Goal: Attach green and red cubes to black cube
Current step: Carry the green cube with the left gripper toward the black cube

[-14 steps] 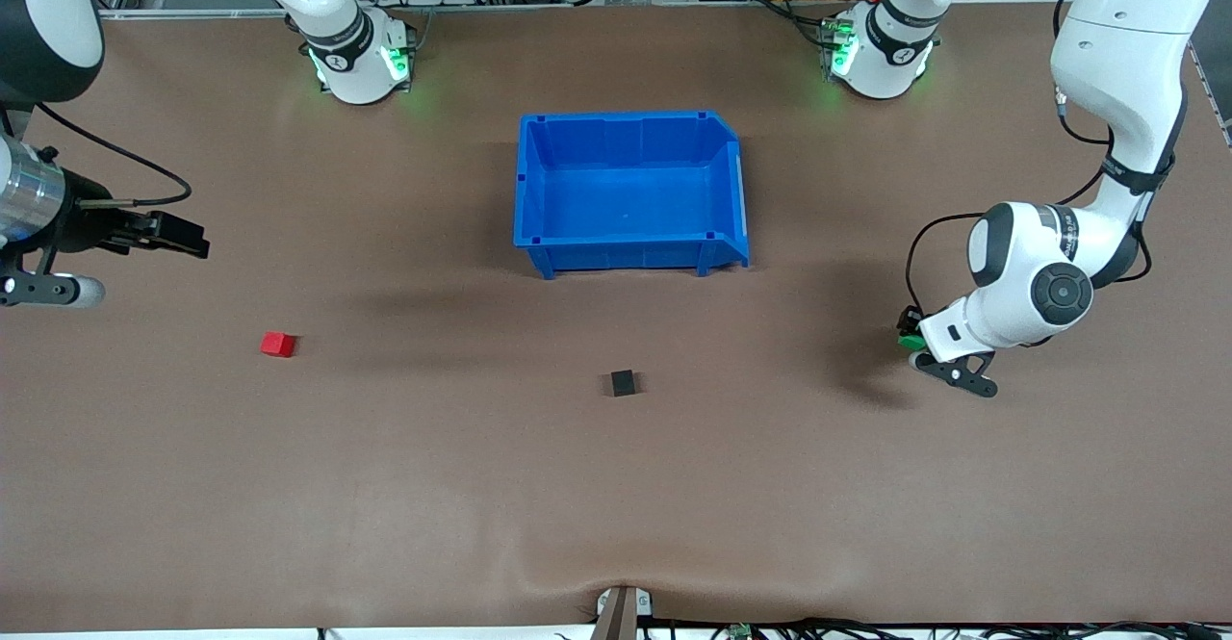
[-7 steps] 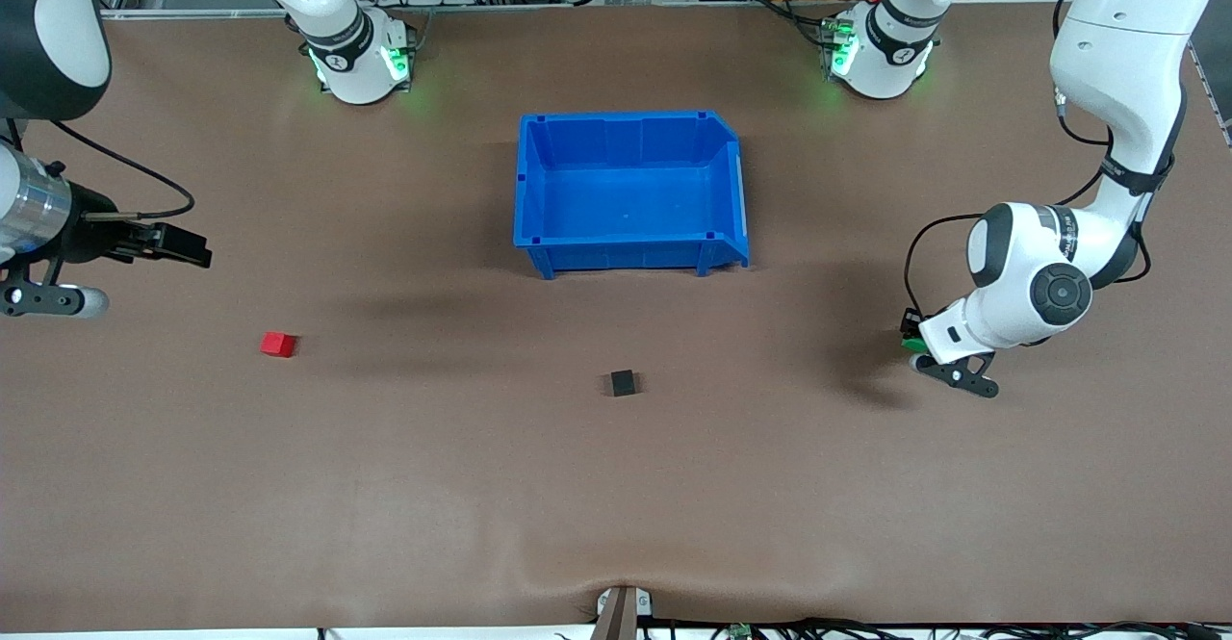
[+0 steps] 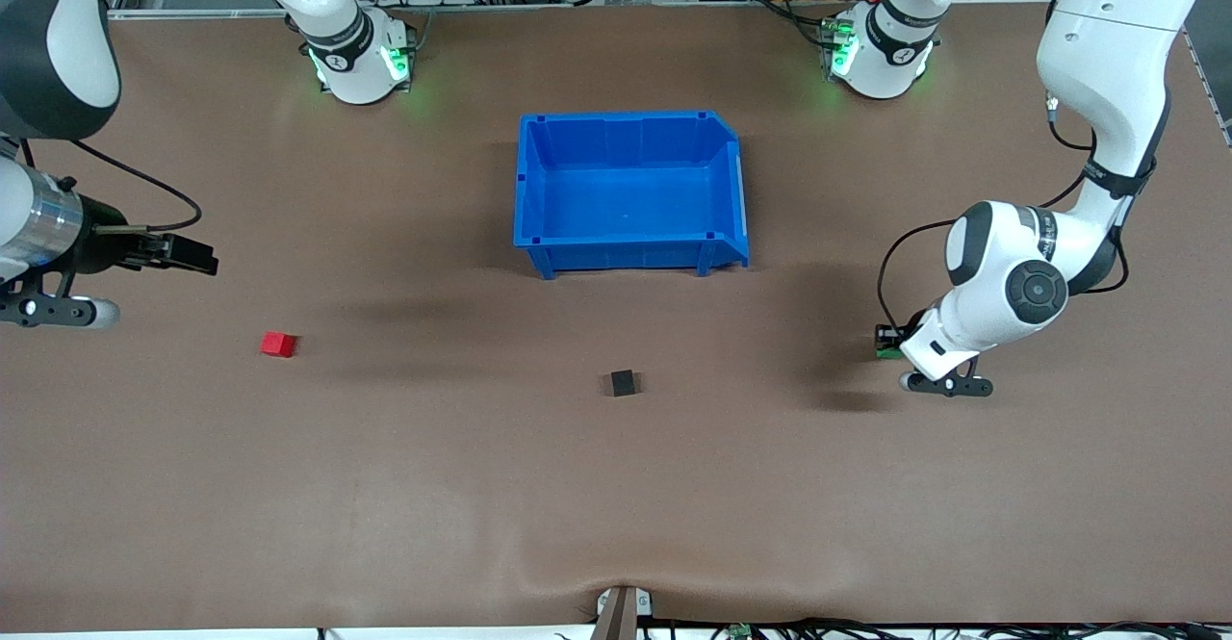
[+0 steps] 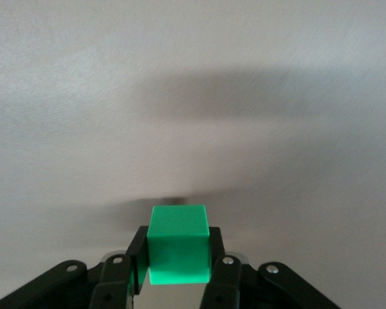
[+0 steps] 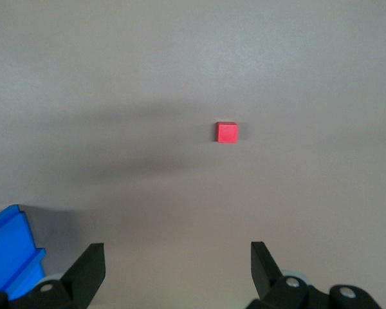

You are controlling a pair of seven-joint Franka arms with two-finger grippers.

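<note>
Front view shows the task at its first carrying step: the left gripper (image 3: pixel 890 345), at the right of the frame, is clamped on the small bright green cube (image 3: pixel 886 352) and holds it low over bare table toward the left arm's end. In the left wrist view the green cube (image 4: pixel 178 244) sits squarely between the two black fingers (image 4: pixel 221 273), its flat faces pinched from both sides, its edges crisp and its surface smooth and plain.

The small matte black cube (image 3: pixel 623 383) rests alone near the middle of the frame, lower than the glossy blue plastic bin (image 3: pixel 630 243). The small bright red cube (image 3: pixel 277 344) lies at the lower left of the frame's middle band, well apart from both; neither coloured cube touches the black one.

The right gripper (image 3: pixel 188 255), at the left edge of the frame, hangs over the table above the red cube, jaws spread wide and empty. The right wrist view shows the red cube (image 5: pixel 227 132) ahead of the parted fingers (image 5: pixel 89 270).

Next, judging from this, the left arm needs to travel toward the black cube and press green face against black face squarely. The brown table covering (image 3: pixel 616 486) looks soft and slightly rumpled, so a light cube could slide when pushed.
</note>
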